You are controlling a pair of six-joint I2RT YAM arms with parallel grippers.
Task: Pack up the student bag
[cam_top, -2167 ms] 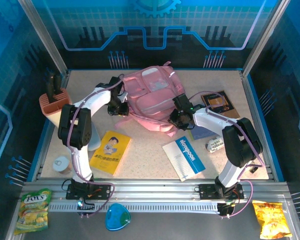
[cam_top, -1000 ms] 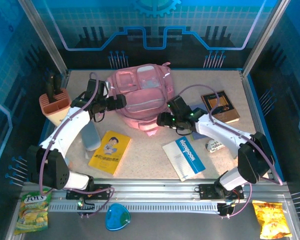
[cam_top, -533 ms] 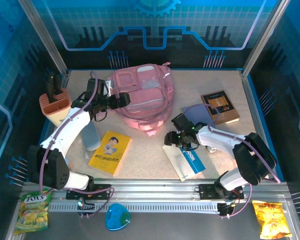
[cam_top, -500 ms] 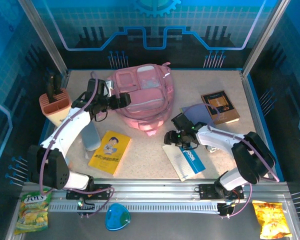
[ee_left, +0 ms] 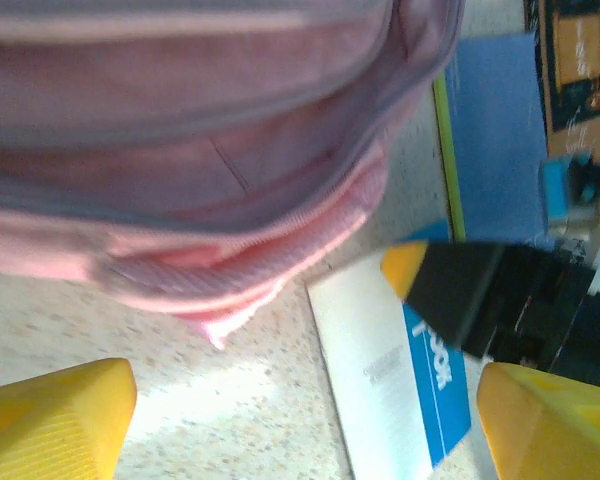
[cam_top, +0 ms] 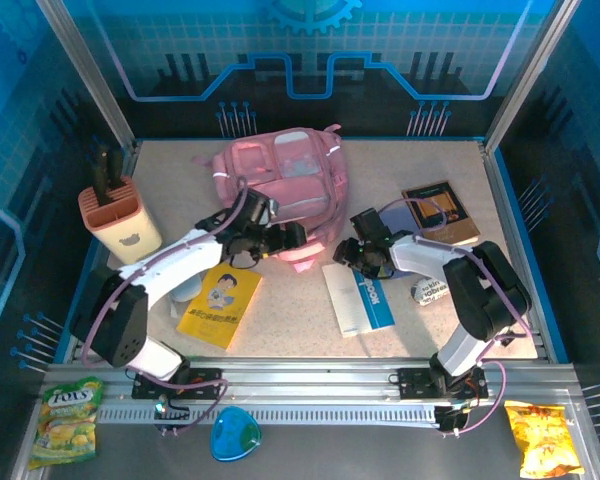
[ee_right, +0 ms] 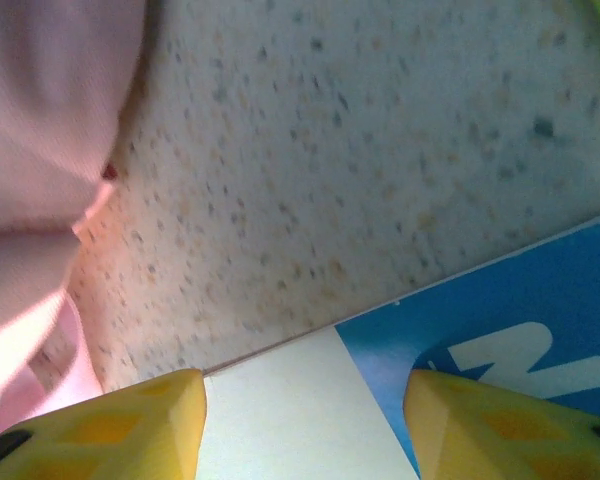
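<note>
- Placement seen from above: the student bag (cam_top: 280,180) lay flat at the far middle of the table (cam_top: 280,335), apparently so that both arms could reach its near edge. The left gripper (cam_top: 283,240) hovered near that near hem, jaws spread and empty. The right gripper (cam_top: 348,255) stood at the far edge of the notebook (cam_top: 358,298), just off the bag's near right corner, probably to take the notebook for packing.
- Left wrist view: the left gripper (ee_left: 300,430) had its yellow fingertips (ee_left: 50,420) wide apart, with bare table between them and nothing held. The student bag (ee_left: 200,130) lay ahead and to the left, its zipped seam facing the camera, near the fingertips but apart from them. The notebook (ee_left: 380,380) lay ahead to the right, with the right gripper (ee_left: 480,300) over it.
- Right wrist view: the right gripper (ee_right: 305,420) had parted fingers (ee_right: 510,425) straddling the corner of the notebook (ee_right: 310,415), not clamped on it. The student bag (ee_right: 40,120) lay just to one side, not touching.
</note>
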